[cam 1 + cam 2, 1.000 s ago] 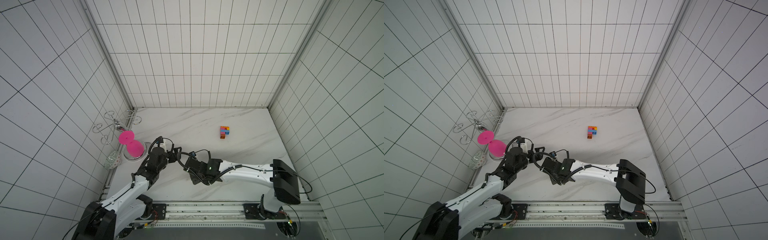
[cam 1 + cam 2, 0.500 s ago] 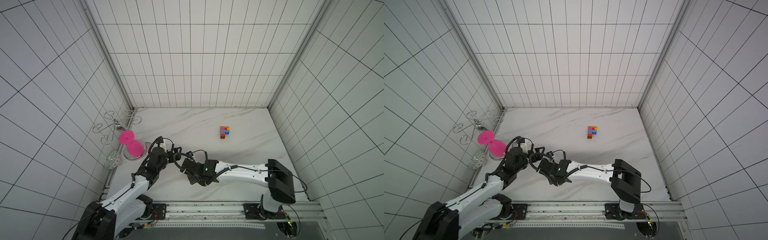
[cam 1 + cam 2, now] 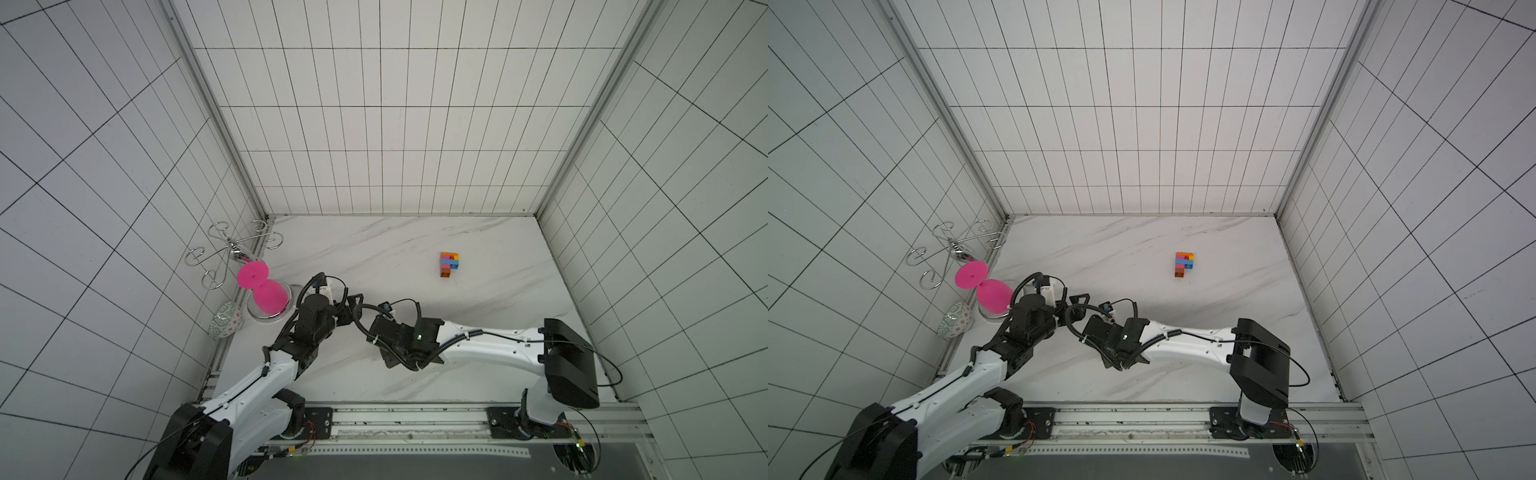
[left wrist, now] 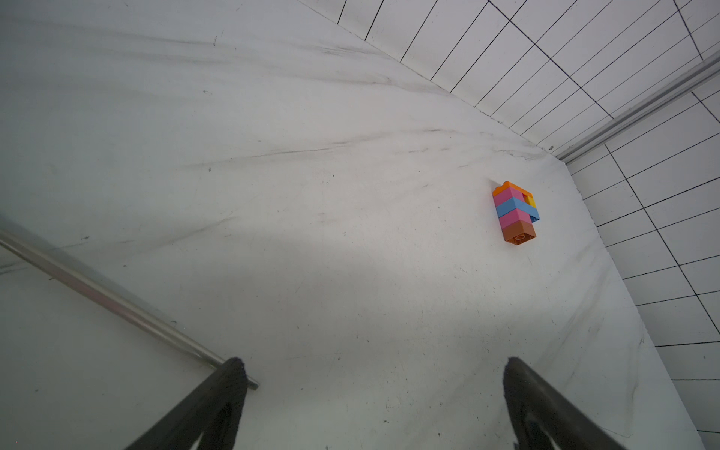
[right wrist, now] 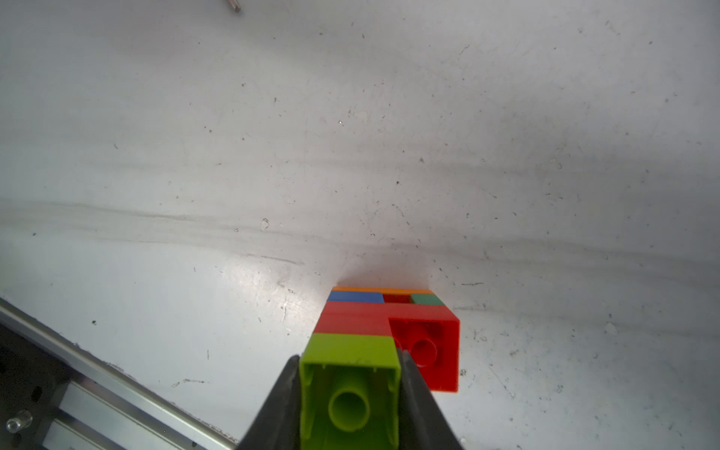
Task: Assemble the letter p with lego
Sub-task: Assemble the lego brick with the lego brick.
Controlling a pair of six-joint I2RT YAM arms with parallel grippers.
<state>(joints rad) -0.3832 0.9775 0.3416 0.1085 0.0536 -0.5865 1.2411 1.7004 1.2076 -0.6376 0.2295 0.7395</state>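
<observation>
The left arm (image 3: 257,380) and right arm (image 3: 494,345) nearly meet at the middle of the worktop (image 3: 374,249). Room lies open toward 12 and 3 o'clock, save a brick stack (image 3: 449,264) at 1 o'clock. A pink cup (image 3: 268,293) and wire rack (image 3: 226,251) crowd the 9 o'clock edge.

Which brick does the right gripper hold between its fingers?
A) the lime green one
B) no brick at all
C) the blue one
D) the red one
A: in the right wrist view the fingers of the right gripper press both sides of the lime green brick.
</observation>
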